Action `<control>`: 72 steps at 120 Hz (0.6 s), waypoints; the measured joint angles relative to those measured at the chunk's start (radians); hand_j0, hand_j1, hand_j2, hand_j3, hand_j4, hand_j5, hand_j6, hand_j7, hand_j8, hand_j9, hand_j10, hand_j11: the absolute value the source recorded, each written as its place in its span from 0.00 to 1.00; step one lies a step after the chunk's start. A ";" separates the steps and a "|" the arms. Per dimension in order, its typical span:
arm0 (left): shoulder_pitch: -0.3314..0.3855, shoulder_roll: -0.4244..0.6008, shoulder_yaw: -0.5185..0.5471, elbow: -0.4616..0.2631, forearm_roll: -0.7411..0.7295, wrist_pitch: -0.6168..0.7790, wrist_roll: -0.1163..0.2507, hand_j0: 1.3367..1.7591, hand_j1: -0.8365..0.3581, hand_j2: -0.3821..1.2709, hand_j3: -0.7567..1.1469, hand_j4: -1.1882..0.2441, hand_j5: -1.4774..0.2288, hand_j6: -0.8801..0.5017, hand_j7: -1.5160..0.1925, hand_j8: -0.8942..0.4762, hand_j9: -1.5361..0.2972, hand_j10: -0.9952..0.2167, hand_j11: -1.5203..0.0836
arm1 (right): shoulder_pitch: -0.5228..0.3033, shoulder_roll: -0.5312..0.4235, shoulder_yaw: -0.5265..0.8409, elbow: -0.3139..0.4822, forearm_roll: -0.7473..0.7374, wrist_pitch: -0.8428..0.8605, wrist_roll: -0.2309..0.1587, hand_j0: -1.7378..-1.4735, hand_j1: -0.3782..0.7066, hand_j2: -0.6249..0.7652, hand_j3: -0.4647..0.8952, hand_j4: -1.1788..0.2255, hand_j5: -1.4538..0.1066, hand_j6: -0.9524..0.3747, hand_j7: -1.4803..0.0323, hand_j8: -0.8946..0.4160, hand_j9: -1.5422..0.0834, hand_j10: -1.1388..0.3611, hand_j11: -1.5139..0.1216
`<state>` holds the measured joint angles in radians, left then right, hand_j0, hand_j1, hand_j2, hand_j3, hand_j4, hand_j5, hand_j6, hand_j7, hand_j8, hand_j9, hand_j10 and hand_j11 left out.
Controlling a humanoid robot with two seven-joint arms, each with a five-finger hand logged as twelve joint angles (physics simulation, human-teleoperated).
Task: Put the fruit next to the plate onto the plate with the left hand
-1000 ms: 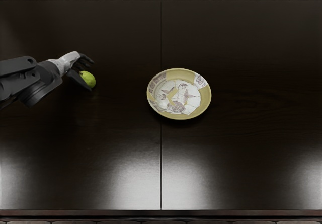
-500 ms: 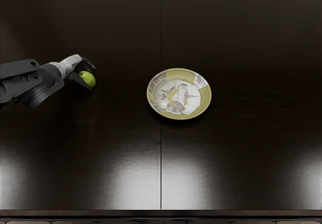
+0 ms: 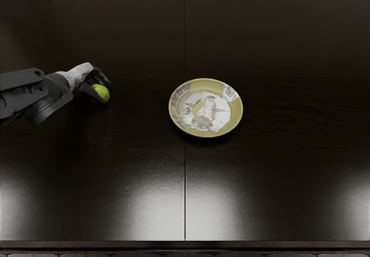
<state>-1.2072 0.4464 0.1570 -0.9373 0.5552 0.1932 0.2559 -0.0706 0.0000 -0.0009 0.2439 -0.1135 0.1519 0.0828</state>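
Note:
A small green fruit (image 3: 102, 92) lies on the dark table, well to the left of the plate. My left hand (image 3: 94, 84) comes in from the left edge and is curled around the fruit, its dark fingers closing over the top and right side. The yellow-rimmed plate (image 3: 230, 120) with a bird drawing sits near the table's middle and holds nothing. Between fruit and plate is a gap of bare table. No right arm shows.
The dark glossy table (image 3: 185, 182) fills the view, with a seam running down its middle. A pale wall strip runs along the far edge.
The left hand has closed in on the fruit, its fingers wrapping tighter around it. The fruit has shifted only slightly; the plate has not moved.

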 joint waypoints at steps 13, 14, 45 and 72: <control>-0.002 -0.002 -0.001 0.000 -0.002 -0.001 0.000 0.76 0.47 0.39 0.40 0.41 0.40 0.27 0.42 0.31 0.40 0.32 0.45 | 0.000 0.000 0.000 0.000 0.000 0.000 0.000 0.30 0.05 0.45 0.34 0.83 0.92 0.71 0.96 0.67 0.94 0.75 0.91; -0.002 -0.002 -0.001 0.000 -0.003 -0.001 0.000 0.76 0.47 0.39 0.40 0.41 0.40 0.27 0.42 0.31 0.40 0.32 0.45 | 0.000 0.000 0.000 0.000 0.000 0.000 0.000 0.30 0.05 0.45 0.34 0.83 0.92 0.71 0.96 0.67 0.94 0.75 0.91; -0.024 0.007 -0.008 -0.002 -0.012 -0.005 0.001 0.76 0.46 0.43 0.40 0.41 0.39 0.28 0.42 0.32 0.40 0.32 0.45 | 0.000 0.000 0.000 0.000 0.000 0.000 0.000 0.30 0.05 0.45 0.34 0.83 0.92 0.71 0.96 0.67 0.94 0.75 0.91; -0.086 0.012 -0.014 -0.027 -0.015 -0.011 0.004 0.76 0.45 0.43 0.40 0.40 0.39 0.27 0.41 0.32 0.40 0.31 0.44 | 0.000 0.000 0.000 0.000 0.000 0.000 0.000 0.30 0.05 0.45 0.34 0.83 0.92 0.71 0.96 0.67 0.94 0.75 0.91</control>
<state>-1.2931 0.4587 0.1426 -0.9644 0.5399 0.1825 0.2603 -0.0705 0.0000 -0.0008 0.2439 -0.1135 0.1519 0.0828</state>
